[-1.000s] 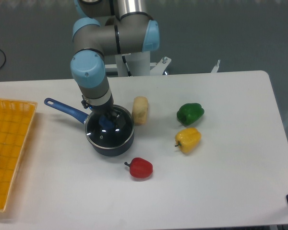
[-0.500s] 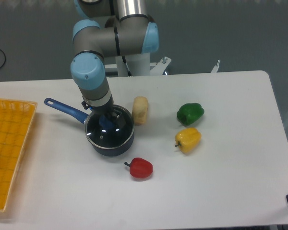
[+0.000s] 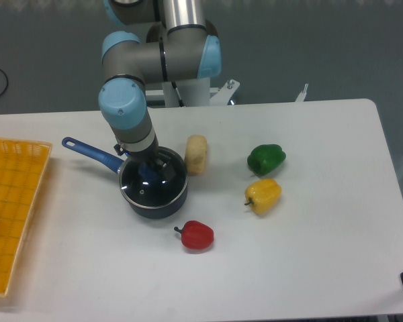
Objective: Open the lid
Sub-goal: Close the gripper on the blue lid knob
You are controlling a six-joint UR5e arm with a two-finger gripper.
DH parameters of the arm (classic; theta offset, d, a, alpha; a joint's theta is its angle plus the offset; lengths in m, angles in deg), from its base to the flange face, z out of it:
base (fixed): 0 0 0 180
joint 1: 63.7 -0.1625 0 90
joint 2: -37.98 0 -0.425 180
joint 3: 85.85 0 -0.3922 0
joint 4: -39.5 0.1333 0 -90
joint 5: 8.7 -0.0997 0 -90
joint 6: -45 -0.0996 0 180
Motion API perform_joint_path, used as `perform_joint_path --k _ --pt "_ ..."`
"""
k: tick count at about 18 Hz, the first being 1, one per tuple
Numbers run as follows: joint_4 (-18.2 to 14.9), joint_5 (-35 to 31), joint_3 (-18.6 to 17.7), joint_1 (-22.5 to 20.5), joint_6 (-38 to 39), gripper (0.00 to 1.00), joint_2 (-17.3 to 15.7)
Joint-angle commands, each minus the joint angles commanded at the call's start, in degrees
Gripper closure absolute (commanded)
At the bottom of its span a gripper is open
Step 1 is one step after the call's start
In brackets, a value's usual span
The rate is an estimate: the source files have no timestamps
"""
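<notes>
Arm: 1 UR5e arm (image 3: 131, 100) is reaching down from the back edge of the table (image 3: 309, 221) over the saucepan, its wrist hanging directly above the pan.
Gripper: the gripper (image 3: 148, 172) is sitting low over the centre of the lid, right at the blue knob; the wrist is hiding most of the fingers, so I cannot tell whether they are spread or pinching the knob.
Lid: the lid (image 3: 154, 182) is lying flat on the saucepan, its thin metal rim following the pan's rim all the way round; the glass is showing the dark inside of the pan.
Knob: the blue knob (image 3: 148, 173) is showing in the middle of the lid, partly covered by the gripper.
Saucepan: the dark blue saucepan (image 3: 158, 204) is standing left of the table's centre, its long handle (image 3: 91, 153) pointing toward the back-left corner.
Pale yellow piece: 1 pale yellow food item (image 3: 197, 153) is standing just beside the pan on its right, toward the back edge.
Peppers: 1 green pepper (image 3: 266, 159) and 1 yellow pepper (image 3: 263, 195) are lying near each other right of centre; 1 red pepper (image 3: 197, 235) is lying near the pan, toward the front edge.
Tray: 1 yellow mesh tray (image 3: 10, 208) is lying along the left edge of the table.
</notes>
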Motion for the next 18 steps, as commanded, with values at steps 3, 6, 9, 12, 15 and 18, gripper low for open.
perform_joint_path --k 3,6,9,12,15,18 --pt "0.0 -0.17 0.0 0.09 0.0 0.14 0.09" --pt "0.0 -0.7 0.09 0.18 0.0 0.15 0.18" --pt "-0.09 -0.79 0.09 0.18 -0.09 0.15 0.18" --pt "-0.09 -0.79 0.26 0.18 -0.18 0.17 0.26" --pt "-0.09 -0.79 0.62 0.09 -0.35 0.19 0.18" --pt "-0.17 -0.79 0.88 -0.09 -0.44 0.2 0.18"
